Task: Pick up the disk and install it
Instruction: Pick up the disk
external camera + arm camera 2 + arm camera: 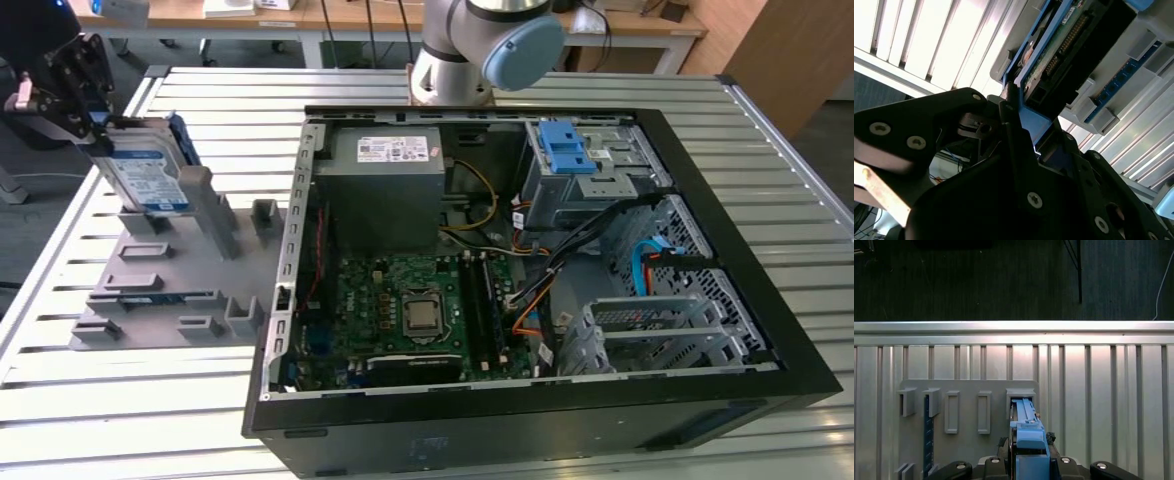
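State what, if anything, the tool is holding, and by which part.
The tool holds the disk, clamped on the upper edge of its blue carrier bracket. The disk stands upright at the grey fixture.

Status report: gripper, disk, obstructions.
Gripper shut on silver hard disk in blue plastic carrier. Disk upright over grey slotted rack. Open black computer case alongside.

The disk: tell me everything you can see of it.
The disk stands on edge, slightly tilted, in the grey holder at the exterior view's left, beside the computer case. Silver body, blue-and-white label, blue plastic frame, green circuit board on one face. The gripper clamps its blue frame at the top.
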### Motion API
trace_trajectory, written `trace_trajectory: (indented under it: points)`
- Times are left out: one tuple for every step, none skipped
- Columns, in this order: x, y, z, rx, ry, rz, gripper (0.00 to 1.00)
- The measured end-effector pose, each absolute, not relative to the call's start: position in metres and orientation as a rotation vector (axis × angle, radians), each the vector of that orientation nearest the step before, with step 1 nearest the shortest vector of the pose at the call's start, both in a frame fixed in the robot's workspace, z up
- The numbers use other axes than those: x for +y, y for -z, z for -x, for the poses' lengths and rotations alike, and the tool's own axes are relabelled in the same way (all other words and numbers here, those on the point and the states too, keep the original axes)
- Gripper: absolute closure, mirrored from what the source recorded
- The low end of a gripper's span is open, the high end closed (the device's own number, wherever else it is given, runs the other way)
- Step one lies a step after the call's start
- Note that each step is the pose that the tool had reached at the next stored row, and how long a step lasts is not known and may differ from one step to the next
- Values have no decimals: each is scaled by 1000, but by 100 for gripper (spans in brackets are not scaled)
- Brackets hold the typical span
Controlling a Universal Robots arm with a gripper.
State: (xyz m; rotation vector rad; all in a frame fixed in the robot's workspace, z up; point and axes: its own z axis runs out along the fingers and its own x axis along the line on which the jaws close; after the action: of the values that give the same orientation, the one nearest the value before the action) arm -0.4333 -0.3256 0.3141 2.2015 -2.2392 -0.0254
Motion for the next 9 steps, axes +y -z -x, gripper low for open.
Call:
trace_trajectory:
  points:
    - [-326,-314,433,-2239,25,-2201,64]
    - [-326,-315,433,-2239,25,-2201,64]
    - [-326,-315,433,-2239,26,-2201,64]
    - [-326,-315,433,-2239,26,-2201,64]
    - [-326,-316,433,-2239,25,-2202,64]
    - [-326,-316,433,-2239,25,-2202,64]
    - [-326,-316,433,-2239,26,-2201,64]
    - [-326,-316,433,-2239,25,-2201,64]
    - [-326,-317,433,-2239,26,-2201,64]
